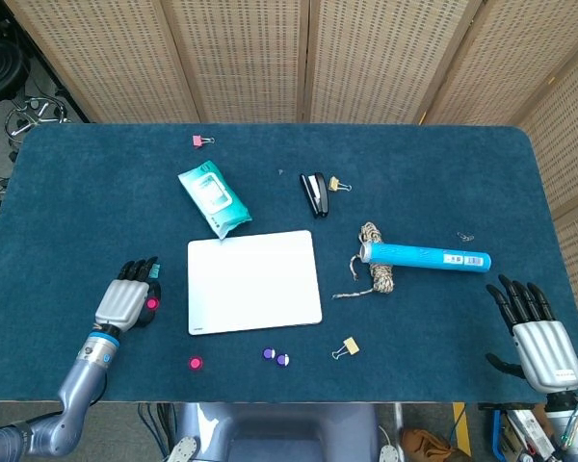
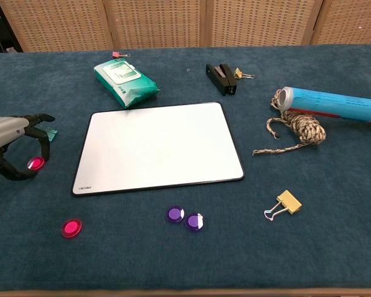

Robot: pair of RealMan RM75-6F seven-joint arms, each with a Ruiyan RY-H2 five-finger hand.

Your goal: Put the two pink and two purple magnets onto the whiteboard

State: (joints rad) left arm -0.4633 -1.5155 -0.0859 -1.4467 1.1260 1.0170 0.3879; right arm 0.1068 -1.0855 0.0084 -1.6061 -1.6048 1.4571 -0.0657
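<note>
The left hand [image 2: 9, 139] curls its fingers [image 2: 42, 135] around a round pink magnet [image 2: 35, 163] at the blue tabletop [image 1: 443, 183], pinching it between thumb and fingertip. The white rectangular whiteboard [image 2: 157, 146] lies near, bare. A second pink magnet [image 2: 71, 227] and two purple magnets [image 2: 185, 218] wait below it. The right hand [image 1: 537, 339] rests well apart, fingers spread, holding nothing.

No legible text is shown. Small dark print on the whiteboard's [image 2: 157, 146] lower-left corner, a label on the green wipes pack [image 2: 125, 78] and markings on the blue tube [image 2: 334, 105] are too small to be read.
</note>
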